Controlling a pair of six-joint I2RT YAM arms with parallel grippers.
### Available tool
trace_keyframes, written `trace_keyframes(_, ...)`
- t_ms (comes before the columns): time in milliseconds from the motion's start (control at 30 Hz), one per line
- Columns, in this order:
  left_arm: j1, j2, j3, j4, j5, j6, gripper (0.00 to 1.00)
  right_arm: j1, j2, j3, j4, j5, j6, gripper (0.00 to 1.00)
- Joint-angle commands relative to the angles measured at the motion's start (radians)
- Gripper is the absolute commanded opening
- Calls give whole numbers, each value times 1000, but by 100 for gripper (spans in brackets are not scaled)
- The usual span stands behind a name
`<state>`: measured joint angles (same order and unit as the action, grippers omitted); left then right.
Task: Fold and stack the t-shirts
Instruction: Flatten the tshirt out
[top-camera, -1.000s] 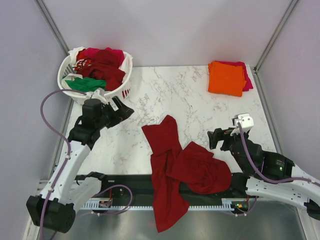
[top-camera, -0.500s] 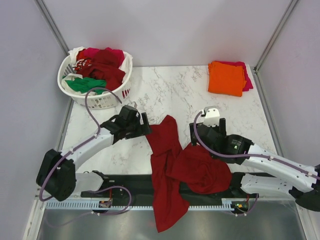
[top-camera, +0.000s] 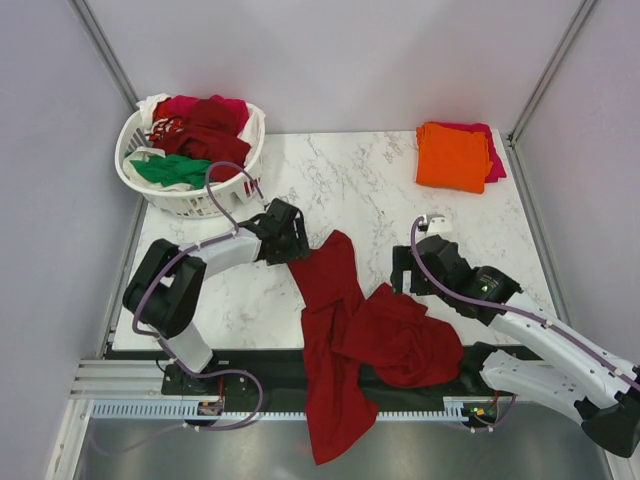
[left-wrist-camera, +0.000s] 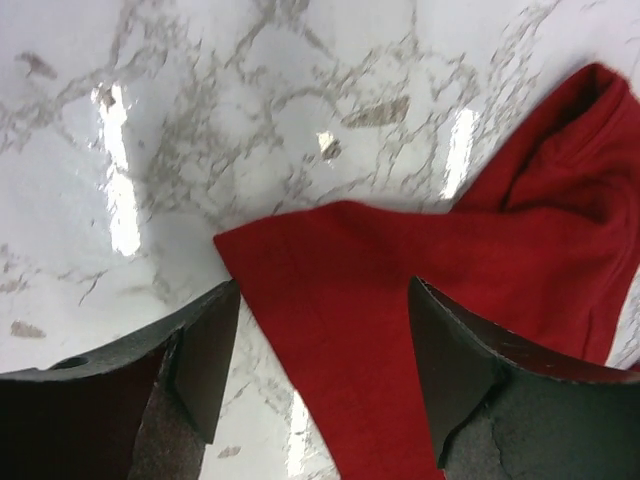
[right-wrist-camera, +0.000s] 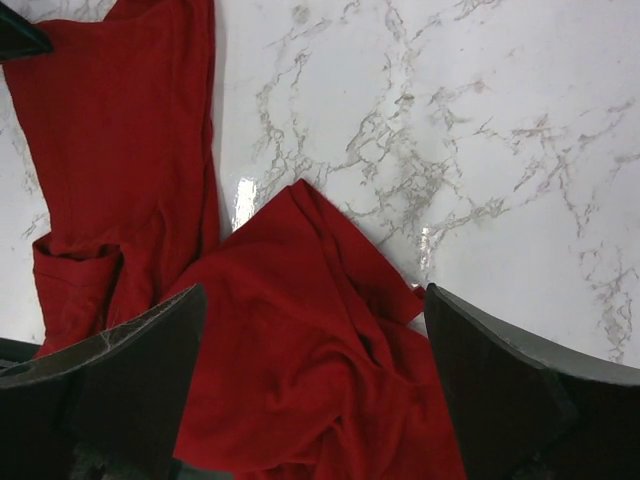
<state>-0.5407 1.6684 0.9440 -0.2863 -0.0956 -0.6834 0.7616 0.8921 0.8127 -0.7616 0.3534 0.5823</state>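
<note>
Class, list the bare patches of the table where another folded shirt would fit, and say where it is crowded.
Bare marble table runs between the white basket and the folded orange t-shirt. A smaller patch lies by the right edge, nearer than that stack. Crowded: the near middle, where the dark red t-shirt sprawls over the front edge.

Marble table (top-camera: 380, 190) — basket (top-camera: 228, 196), red shirt (top-camera: 335, 290), perhaps two-shirt stack (top-camera: 452, 155)

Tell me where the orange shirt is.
In the top view, the folded orange shirt lies at the far right corner of the table, atop a magenta shirt.
</note>
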Motion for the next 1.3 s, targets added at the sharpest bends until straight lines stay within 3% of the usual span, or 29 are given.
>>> trace_keyframes(0,7,37,59,50,-23,18,71,-4,-15,3,36,-44,-15,98)
trace_keyframes(67,22,48,62,50,-3,19,54,-4,-13,0,38,-41,-16,98)
trace_keyframes(100,27,56,65,52,6,19,38,-7,-13,-1,41,-41,-16,98)
trace_keyframes(200,39,73,76,55,36,28,17,-7,-4,-4,48,-45,-18,98)
trace_keyframes(233,41,76,78,59,45,33,3,-7,1,-4,47,-45,-16,98)
trace_keyframes(500,74,-5,0,134,83,36,2,-53,10,-30,79,-40,27,98)
trace_keyframes(667,90,-295,-111,128,-104,13,2,-212,83,-90,126,-175,31,98)
trace_keyframes(800,108,-424,-243,113,-228,-68,2,-300,134,-159,217,-283,53,96)
trace_keyframes(933,108,-435,-312,121,-236,-131,2,-308,186,-202,303,-350,60,90)
trace_keyframes(1267,108,-404,-317,148,-208,-114,2,-306,366,-199,476,-478,8,82)
